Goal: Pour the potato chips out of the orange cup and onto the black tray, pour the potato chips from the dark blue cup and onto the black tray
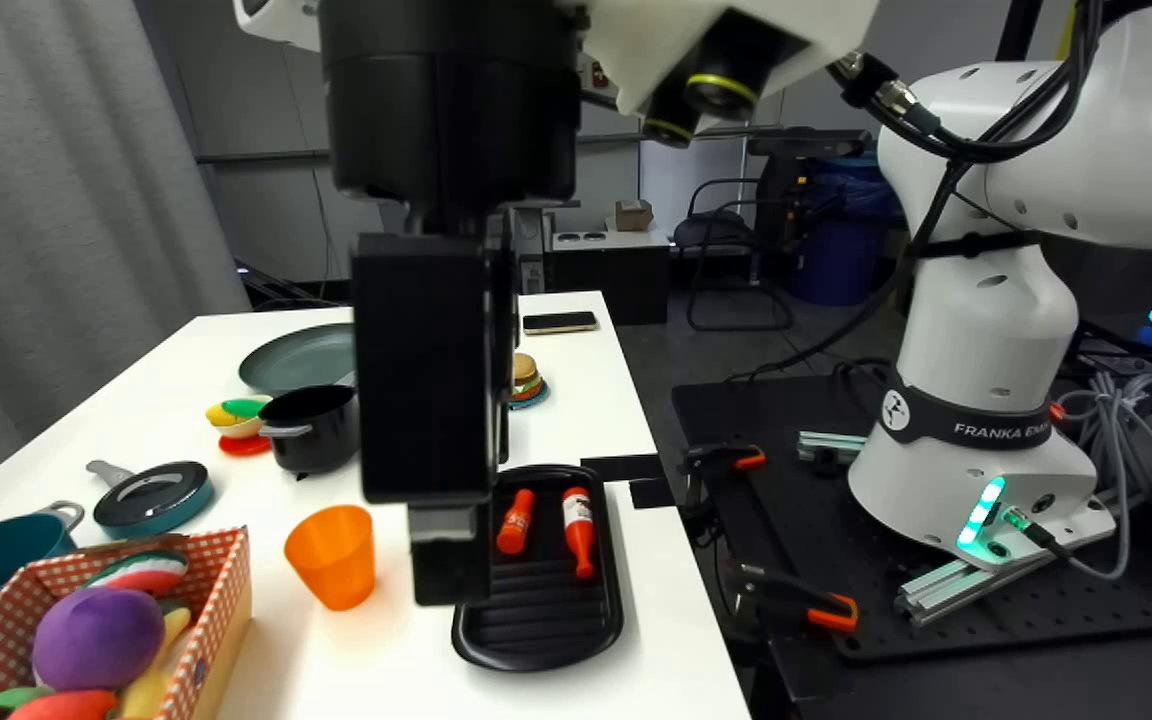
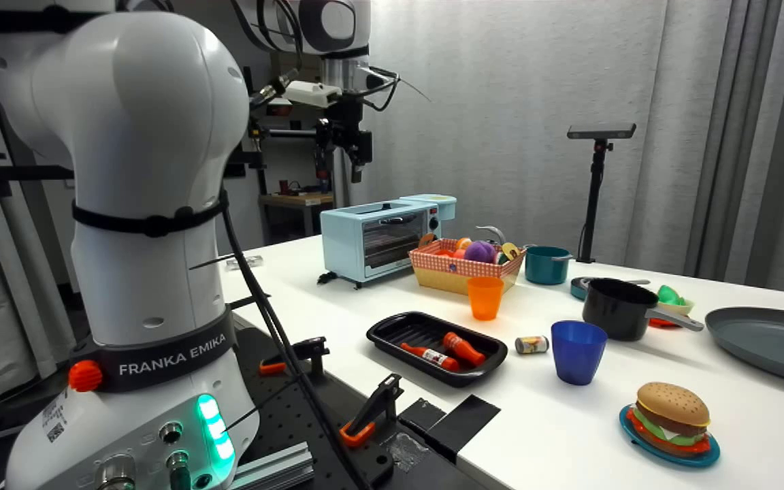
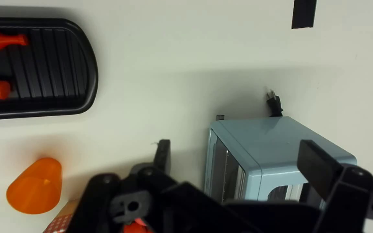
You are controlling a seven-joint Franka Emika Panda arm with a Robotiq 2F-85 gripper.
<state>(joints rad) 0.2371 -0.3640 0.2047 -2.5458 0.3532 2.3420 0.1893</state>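
The orange cup stands upright on the white table, also in an exterior view and the wrist view. The dark blue cup stands upright near the tray and a small can; it is out of the wrist view. The black tray lies on the table with two red bottles in it; it also shows in an exterior view and the wrist view. I see no potato chips. My gripper is open and empty, high above the toaster oven end of the table.
A light blue toaster oven stands below the gripper. A checkered basket of toy food is behind the orange cup. A small can, a black pot, a toy burger and a grey pan are near the blue cup.
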